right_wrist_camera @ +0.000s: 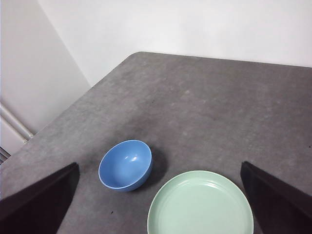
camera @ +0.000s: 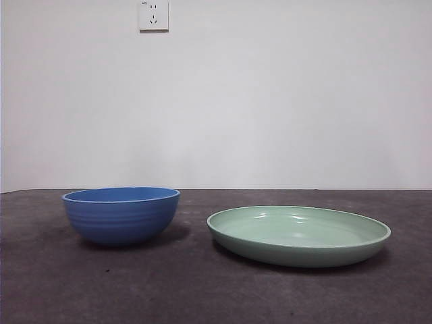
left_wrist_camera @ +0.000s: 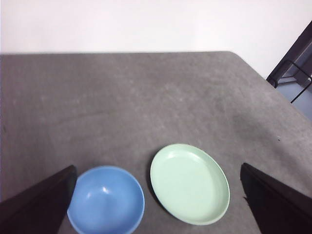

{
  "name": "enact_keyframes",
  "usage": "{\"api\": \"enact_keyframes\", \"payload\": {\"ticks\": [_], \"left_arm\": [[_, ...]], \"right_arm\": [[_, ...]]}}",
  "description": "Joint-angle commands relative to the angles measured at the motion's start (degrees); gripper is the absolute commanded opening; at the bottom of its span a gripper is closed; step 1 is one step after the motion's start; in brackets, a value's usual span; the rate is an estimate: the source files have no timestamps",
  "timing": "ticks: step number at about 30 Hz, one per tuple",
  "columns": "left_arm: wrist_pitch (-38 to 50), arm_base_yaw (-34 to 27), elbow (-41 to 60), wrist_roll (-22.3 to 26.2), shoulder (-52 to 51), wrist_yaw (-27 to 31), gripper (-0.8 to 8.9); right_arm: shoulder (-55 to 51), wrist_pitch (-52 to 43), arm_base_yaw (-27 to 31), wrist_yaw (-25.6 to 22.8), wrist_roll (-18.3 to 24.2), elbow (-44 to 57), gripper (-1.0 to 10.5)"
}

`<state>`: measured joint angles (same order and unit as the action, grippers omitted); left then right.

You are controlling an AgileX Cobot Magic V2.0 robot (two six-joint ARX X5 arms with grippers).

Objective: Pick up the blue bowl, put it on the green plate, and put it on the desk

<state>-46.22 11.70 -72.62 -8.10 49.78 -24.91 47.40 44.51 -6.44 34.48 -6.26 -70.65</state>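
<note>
With jaws spread wide, the left gripper (left_wrist_camera: pixel 156 204) hangs high and back from the blue bowl (left_wrist_camera: pixel 106 200) beside the green plate (left_wrist_camera: pixel 189 183); descending squarely over one bowl wall would likely grip best.

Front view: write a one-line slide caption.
Blue bowl and green plate sit apart, both empty, on the desk; no gripper in view.

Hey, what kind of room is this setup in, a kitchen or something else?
Probably a lab or test room, not a kitchen: a bare white wall with one power socket, and a plain grey desk holding only a blue bowl and a green plate.
</note>
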Motion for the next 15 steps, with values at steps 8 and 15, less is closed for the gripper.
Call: {"api": "enact_keyframes", "payload": {"ticks": [8, 15], "left_arm": [[-5.75, -3.15, -1.27, -1.86, 10.05, -0.17, 7.98], [-8.04, -4.37, -1.27, -0.59, 21.64, -0.33, 7.41]], "right_arm": [[0.46, 0.13, -0.24, 0.04, 0.24, -0.98, 6.9], [0.46, 0.15, -1.36, 0.04, 0.26, -0.98, 6.9]]}}
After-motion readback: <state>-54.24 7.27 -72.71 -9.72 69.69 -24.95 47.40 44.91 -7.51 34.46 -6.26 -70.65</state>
